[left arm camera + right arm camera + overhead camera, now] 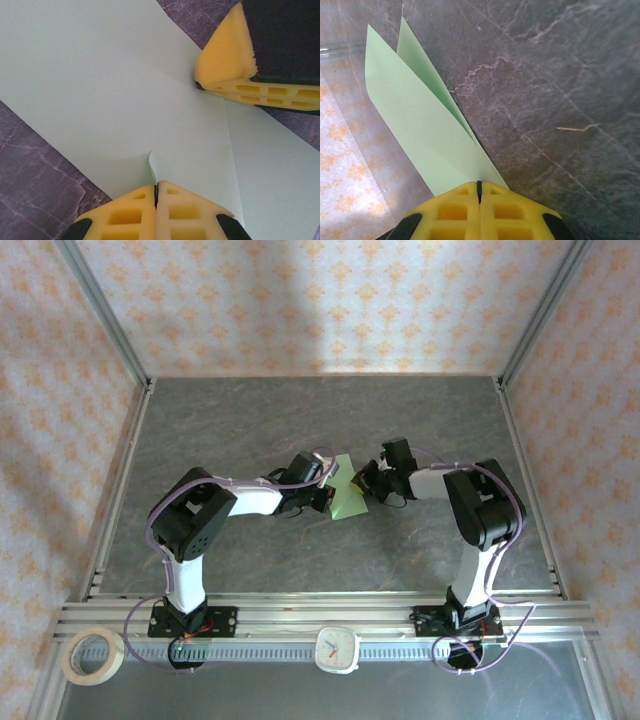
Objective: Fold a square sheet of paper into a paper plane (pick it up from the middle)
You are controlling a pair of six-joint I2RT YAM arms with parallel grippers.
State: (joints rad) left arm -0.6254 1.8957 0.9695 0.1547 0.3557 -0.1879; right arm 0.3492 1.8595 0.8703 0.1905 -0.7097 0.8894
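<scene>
No text, label, brand or number was legible in any view. The dial of the small square clock (337, 648) on the front rail carried coloured hands, but any markings on it were too small to read.
</scene>
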